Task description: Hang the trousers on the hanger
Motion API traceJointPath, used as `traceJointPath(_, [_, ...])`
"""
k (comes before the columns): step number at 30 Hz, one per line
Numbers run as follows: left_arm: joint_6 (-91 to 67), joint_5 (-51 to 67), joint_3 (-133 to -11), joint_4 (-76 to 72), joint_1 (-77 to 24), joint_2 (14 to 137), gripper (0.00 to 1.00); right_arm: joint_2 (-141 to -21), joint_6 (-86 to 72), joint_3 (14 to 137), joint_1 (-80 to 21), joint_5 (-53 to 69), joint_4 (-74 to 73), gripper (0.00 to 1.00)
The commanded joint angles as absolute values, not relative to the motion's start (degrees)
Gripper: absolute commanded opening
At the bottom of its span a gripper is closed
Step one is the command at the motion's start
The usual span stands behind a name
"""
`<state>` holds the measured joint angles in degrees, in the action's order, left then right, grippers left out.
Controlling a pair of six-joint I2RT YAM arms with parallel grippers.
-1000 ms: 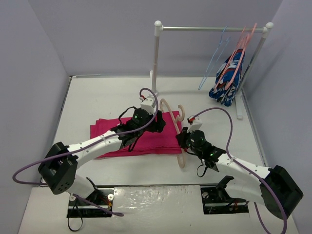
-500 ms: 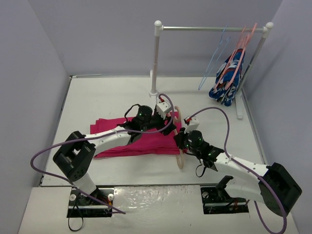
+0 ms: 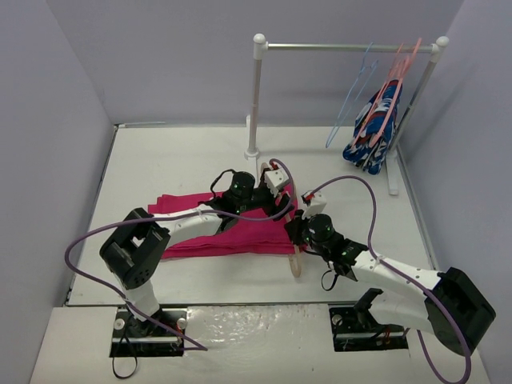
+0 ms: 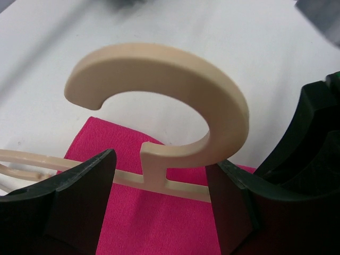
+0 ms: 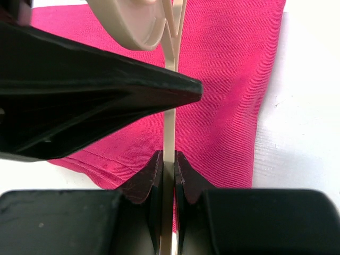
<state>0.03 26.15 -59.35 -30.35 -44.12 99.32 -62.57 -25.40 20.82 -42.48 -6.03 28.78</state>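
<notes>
Right hand [image 5: 168, 160] clamps the hanger [image 5: 168, 125] bar; left hand [image 4: 162, 172] gapes loosely around its neck.

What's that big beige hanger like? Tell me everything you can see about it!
The hanger is pale beige and smooth, like plastic or painted wood. It has a thick curved hook, a short neck and thin bars below. It stands on edge across one end of the pink trousers. The right end effector pinches one thin bar. The left end effector is open, with a finger on each side of the neck, not gripping.
</notes>
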Motion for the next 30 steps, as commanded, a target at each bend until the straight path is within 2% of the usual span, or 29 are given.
traceJointPath(1, [1.94,28.33,-61.47,-36.78,-43.81,98.9,0.64,-59.76,-25.75,24.36,-43.35,-4.74,31.97,0.0])
traceJointPath(4, [2.19,28.57,-60.81,-37.81,-43.33,99.23,0.63,-59.33,-25.75,24.44,-43.42,-4.83,31.55,0.0])
traceJointPath(7, [1.84,29.66,-59.81,-40.57,-42.57,99.59,0.58,-59.28,-25.66,24.61,-43.42,-4.7,31.29,0.0])
traceJointPath(11, [0.93,32.48,-59.51,-43.65,-41.71,100.66,0.41,-59.15,-25.66,24.78,-43.42,-4.7,31.12,0.0])
traceJointPath(14, [0.71,34.29,-58.75,-45.44,-41.24,101.48,0.22,-58.9,-25.58,25.04,-43.5,-4.83,30.61,0.0])
traceJointPath(20, [-1.6,37.18,-57.25,-48.85,-40.78,102.24,0.02,-58.64,-25.05,25.88,-43.59,-5.06,29.63,0.0])
traceJointPath(23, [-1.68,37.09,-56.28,-50.65,-40.58,102.1,0.0,-58.89,-24.86,26.69,-43.78,-4.54,28.74,0.01])
traceJointPath(24, [-1.73,37.55,-55.91,-51.33,-40.42,101.95,0.0,-58.95,-24.75,27.06,-43.83,-4.33,27.75,0.06])
traceJointPath(25, [-1.73,38.01,-55.53,-52.07,-40.17,101.74,0.0,-58.92,-24.52,27.69,-43.86,-4.17,26.71,0.18])
traceJointPath(26, [-1.68,38.46,-55.13,-52.87,-39.82,101.49,0.0,-58.83,-24.18,28.59,-43.86,-4.07,25.61,0.36])
traceJointPath(27, [-1.67,39.09,-54.68,-53.42,-39.46,101.12,0.0,-58.56,-24.15,29.43,-43.86,-4.76,23.37,0.45])
traceJointPath(30, [-1.43,41.67,-53.18,-54.12,-38.46,99.99,0.0,-57.94,-24.18,32.73,-43.46,-6.77,16.3,0.59])
